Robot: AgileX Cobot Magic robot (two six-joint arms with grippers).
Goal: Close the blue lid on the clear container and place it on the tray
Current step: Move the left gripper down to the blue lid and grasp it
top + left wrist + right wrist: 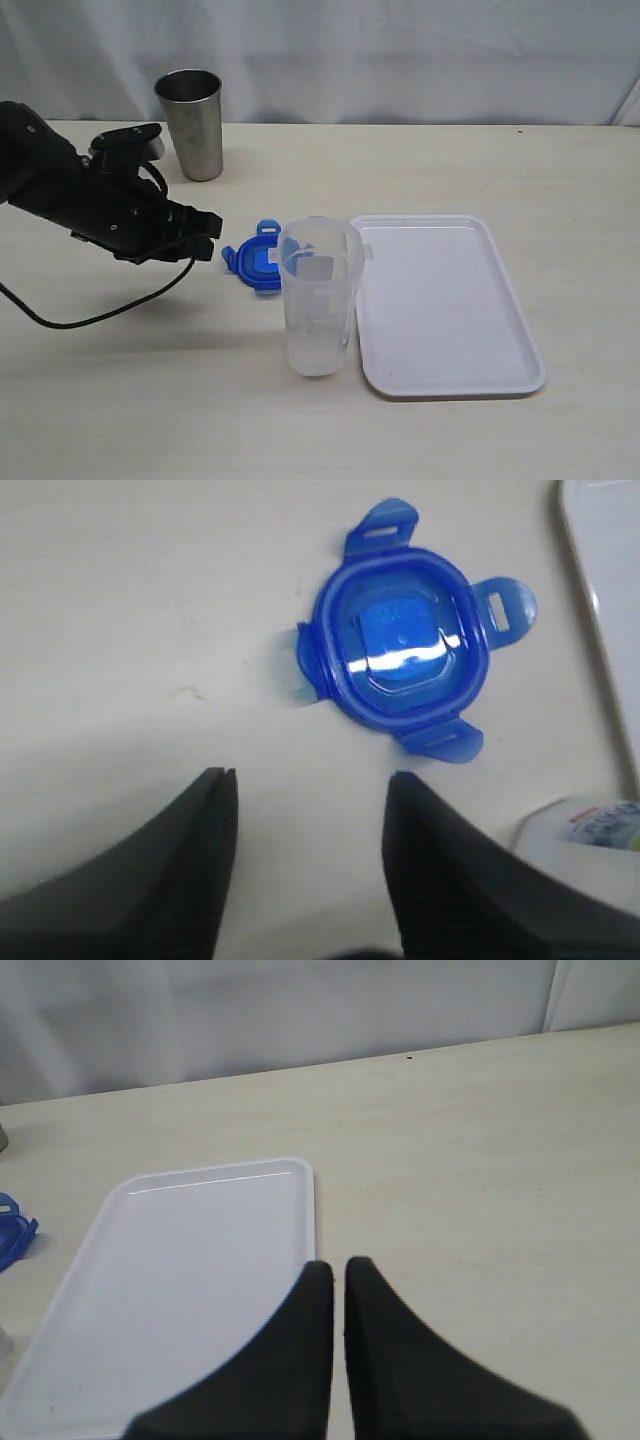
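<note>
Four flaps ring the blue lid (402,650) — clear centre, glare-streaked.

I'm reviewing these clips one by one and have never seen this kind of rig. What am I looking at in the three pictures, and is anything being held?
It is a two-armed robot at a pale table. The exterior view overlooks everything; each other picture comes from a camera on one arm's wrist. The black left gripper, jaws apart, is near the small blue snap-flap plastic lid without touching it. The right gripper is shut and empty, away from the flat white rectangular plastic tray. Beside the tray stands the tall clear plastic container, uncovered; a shiny steel tumbler stands behind. Nothing is held.
</note>
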